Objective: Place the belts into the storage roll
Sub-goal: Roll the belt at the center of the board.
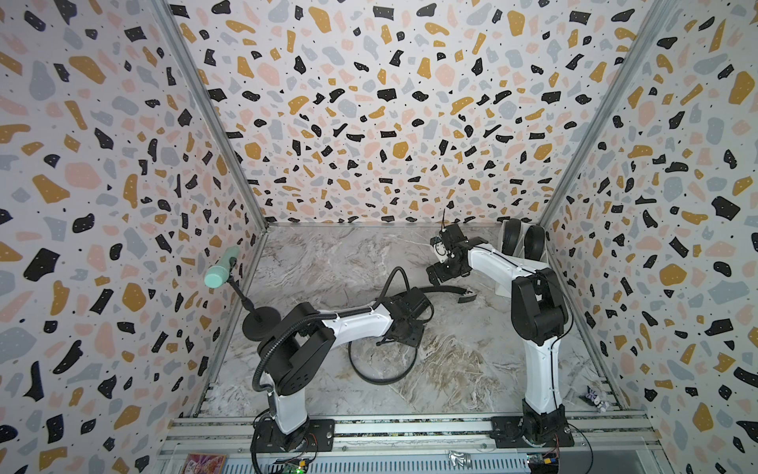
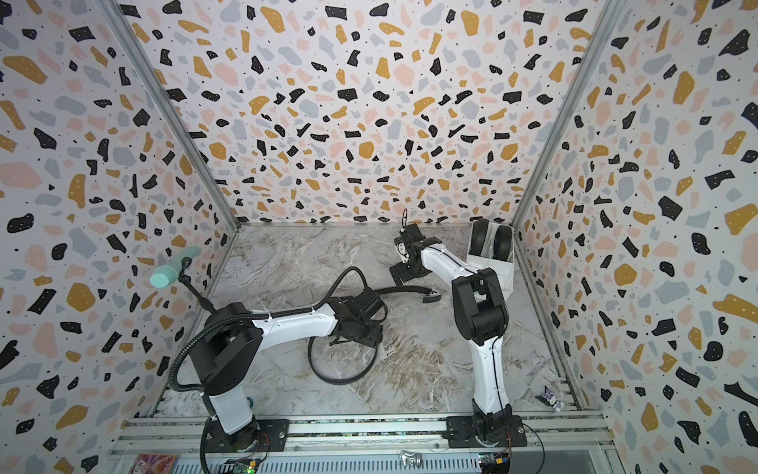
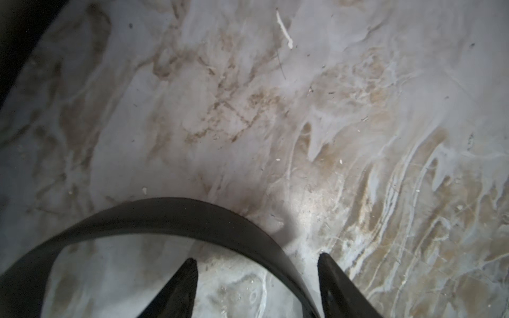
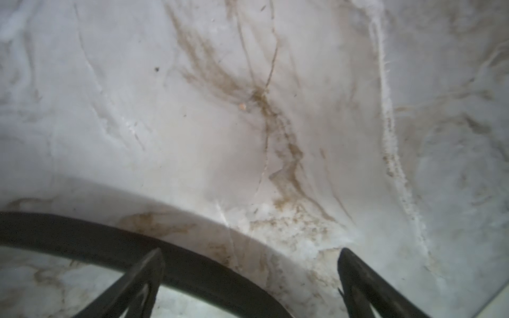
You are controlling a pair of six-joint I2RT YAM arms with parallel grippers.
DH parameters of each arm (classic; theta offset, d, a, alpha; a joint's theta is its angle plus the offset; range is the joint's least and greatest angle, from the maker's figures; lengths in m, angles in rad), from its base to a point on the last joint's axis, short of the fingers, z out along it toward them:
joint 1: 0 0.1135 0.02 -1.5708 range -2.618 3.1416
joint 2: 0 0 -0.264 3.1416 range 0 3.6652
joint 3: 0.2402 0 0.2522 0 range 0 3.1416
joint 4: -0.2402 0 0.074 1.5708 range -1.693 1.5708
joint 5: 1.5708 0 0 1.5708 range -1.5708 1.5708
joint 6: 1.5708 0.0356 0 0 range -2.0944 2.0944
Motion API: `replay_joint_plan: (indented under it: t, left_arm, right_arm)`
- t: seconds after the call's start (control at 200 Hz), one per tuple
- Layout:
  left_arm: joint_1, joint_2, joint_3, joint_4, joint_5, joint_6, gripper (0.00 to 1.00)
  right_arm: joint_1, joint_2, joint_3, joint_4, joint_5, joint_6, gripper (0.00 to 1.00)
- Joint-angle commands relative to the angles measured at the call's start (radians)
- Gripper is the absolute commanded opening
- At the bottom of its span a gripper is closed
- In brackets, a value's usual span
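The left gripper [image 3: 254,264] is held parted astride a curved black belt [image 3: 165,212]. The right gripper [image 4: 250,256] is spread wide over a black strap [image 4: 82,231].

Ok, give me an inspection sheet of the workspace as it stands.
Surface: marble-look table, dusty specks.
Job's things: one belt lies looped on the table; two rolled belts stand in the storage roll, far right corner.
Clutter: mint-green cylinder on a stand; small figure near the front edge.
Grippers: left gripper open, straddling the belt; right gripper open, beside the belt.
Cables: ribbed hose along the left arm.
Surroundings: terrazzo-patterned walls.
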Motion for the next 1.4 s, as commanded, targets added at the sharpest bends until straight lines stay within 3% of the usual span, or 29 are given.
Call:
replay_joint_plan:
  t: [0.0, 0.3, 0.551, 0.666, 0.826, 0.966, 1.196, 1.397]
  left_arm:
    - [-0.002, 0.014, 0.02, -0.003, -0.007, -0.016, 0.56]
    - [0.007, 0.056, 0.012, 0.046, 0.009, -0.03, 0.36]
    - [0.074, 0.051, -0.037, 0.125, 0.017, -0.058, 0.19]
    - [0.11, 0.049, -0.041, 0.154, 0.016, -0.065, 0.15]
    - [0.162, 0.066, -0.042, 0.206, 0.024, -0.079, 0.1]
    - [0.207, 0.113, 0.001, 0.243, 0.018, -0.082, 0.08]
    - [0.26, 0.245, 0.166, 0.268, -0.002, -0.086, 0.05]
    - [0.303, 0.342, 0.281, 0.299, -0.017, -0.103, 0.03]
  right_arm:
    - [0.002, -0.11, -0.054, 0.042, -0.083, -0.102, 1.0]
    - [-0.008, -0.189, -0.179, 0.136, -0.114, -0.237, 1.0]
    - [-0.005, -0.111, -0.19, 0.181, -0.246, -0.314, 0.99]
    - [0.006, -0.079, -0.179, 0.205, -0.238, -0.321, 0.95]
    - [0.025, -0.033, -0.138, 0.16, -0.184, -0.325, 0.84]
    - [0.035, -0.051, -0.18, 0.156, -0.168, -0.301, 0.66]
    - [0.051, -0.129, -0.282, 0.129, -0.14, -0.198, 0.24]
    - [0.104, -0.208, -0.413, 0.094, -0.213, -0.076, 0.19]
